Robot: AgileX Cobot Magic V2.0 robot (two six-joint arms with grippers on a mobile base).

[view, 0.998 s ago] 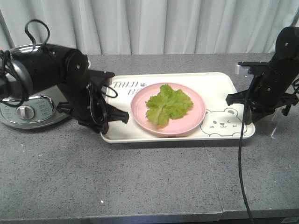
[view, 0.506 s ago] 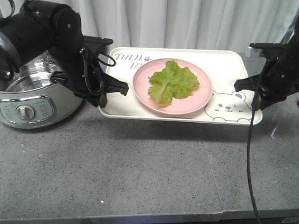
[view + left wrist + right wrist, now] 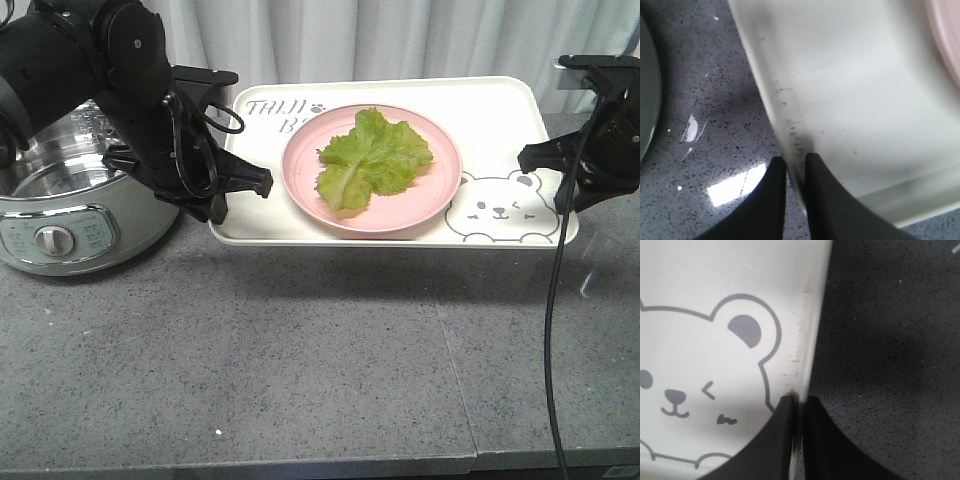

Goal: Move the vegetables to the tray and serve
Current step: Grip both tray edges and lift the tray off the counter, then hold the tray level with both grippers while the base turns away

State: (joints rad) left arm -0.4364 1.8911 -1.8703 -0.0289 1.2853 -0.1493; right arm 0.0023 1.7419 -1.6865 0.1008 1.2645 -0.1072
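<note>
The vegetables, one crinkled green lettuce leaf (image 3: 375,155), lie on a round pink plate (image 3: 425,205). The plate rests on the cream tray (image 3: 500,110) with the bear drawing. The tray hangs above the grey counter and casts a shadow below it. My left gripper (image 3: 250,185) is shut on the tray's left rim; the left wrist view shows both black fingers pinching that rim (image 3: 796,162) of the tray (image 3: 850,100). My right gripper (image 3: 545,160) is shut on the right rim, seen clamped (image 3: 799,402) beside the bear's ear on the tray (image 3: 715,280).
A silver rice cooker (image 3: 60,220) with its pot uncovered stands at the left, just behind my left arm. A black cable (image 3: 550,330) hangs from the right arm down past the counter's front edge. A pale curtain closes off the back.
Both arms have risen with the tray between them, lifting it off the counter. The plate and lettuce have gone up with it and kept their place on it.
</note>
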